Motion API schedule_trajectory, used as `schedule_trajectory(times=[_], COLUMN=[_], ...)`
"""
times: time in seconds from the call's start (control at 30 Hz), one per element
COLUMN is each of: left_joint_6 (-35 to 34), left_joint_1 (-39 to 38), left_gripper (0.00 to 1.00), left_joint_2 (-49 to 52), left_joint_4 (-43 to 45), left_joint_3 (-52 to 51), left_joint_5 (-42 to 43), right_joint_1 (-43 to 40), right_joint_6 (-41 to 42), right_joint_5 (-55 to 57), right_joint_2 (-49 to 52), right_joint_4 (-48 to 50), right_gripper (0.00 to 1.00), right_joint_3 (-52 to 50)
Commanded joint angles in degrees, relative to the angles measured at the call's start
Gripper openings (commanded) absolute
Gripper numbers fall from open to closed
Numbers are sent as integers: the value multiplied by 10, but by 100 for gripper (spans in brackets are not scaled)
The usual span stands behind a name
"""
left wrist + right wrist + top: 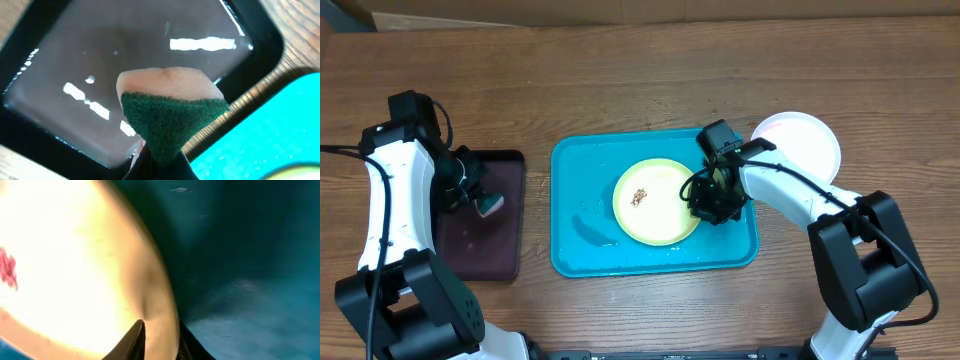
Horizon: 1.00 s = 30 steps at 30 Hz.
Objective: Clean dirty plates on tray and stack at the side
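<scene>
The yellow-green plate (657, 202), with a red-brown smear (640, 197) near centre, lies in the tray (580, 250). The right gripper (705, 206), nearly closed, straddles its right rim. The left gripper (478, 197), closed, holds a sponge (170, 110) over the dark tray (480, 255). A white plate (805, 145) rests on the desk (640, 80).

The yellow-green plate (75, 255) is blurred, overexposed, apparently cropped left and bottom.

White-shelled left arm (405, 190) and right arm (790, 190), black joints, black bases, thin black cables alongside.
</scene>
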Motion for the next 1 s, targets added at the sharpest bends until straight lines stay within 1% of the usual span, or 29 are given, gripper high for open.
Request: schedule_trajectory(times=[0.0, 0.17, 0.2, 0.23, 0.37, 0.53, 0.6, 0.63, 0.67, 0.73, 0.8, 0.9, 0.97], left_joint_6=[38, 41, 41, 41, 46, 52, 60, 71, 88, 117, 146, 173, 184], left_joint_1=[1, 1, 1, 0, -8, -23, -28, -30, -33, -40, -55, -81, -105], left_gripper=[4, 4, 4, 4, 4, 4, 4, 4, 4, 4, 4, 4, 4], left_joint_2=[4, 4, 4, 4, 4, 4, 4, 4, 4, 4, 4, 4, 4], left_joint_4=[5, 5, 5, 5, 5, 5, 6, 8, 10, 14, 14, 15, 10], left_joint_3=[-3, -3, -3, -3, -3, -3, -3, -3, -3, -3, -3, -3, -3], left_joint_5=[40, 42, 42, 42, 42, 43, 57, 74, 99, 146, 177, 192, 191], right_joint_1=[12, 13, 13, 13, 13, 13, 13, 13, 12, 11, 11, 13, 16], right_joint_6=[-37, -33, -19, -7, 10, 27, 32, 36, 35, 35, 25, -8, -21], right_joint_5=[-26, -7, 9, 22, 39, 43, 43, 42, 38, 34, 18, -18, -18], right_joint_2=[-2, -2, -2, -1, 0, 11, 21, 25, 30, 32, 32, 33, 33], right_joint_4=[13, 37, 40, 42, 49, 50, 54, 56, 58, 63, 81, 124, 145], right_gripper=[29, 42, 42, 41, 28, 14, 9, 5, 4, 4, 4, 4, 4], right_joint_3=[-5, -5, -5, -5, -5, -5, -5, -5, -5, -4, -4, -4, -4])
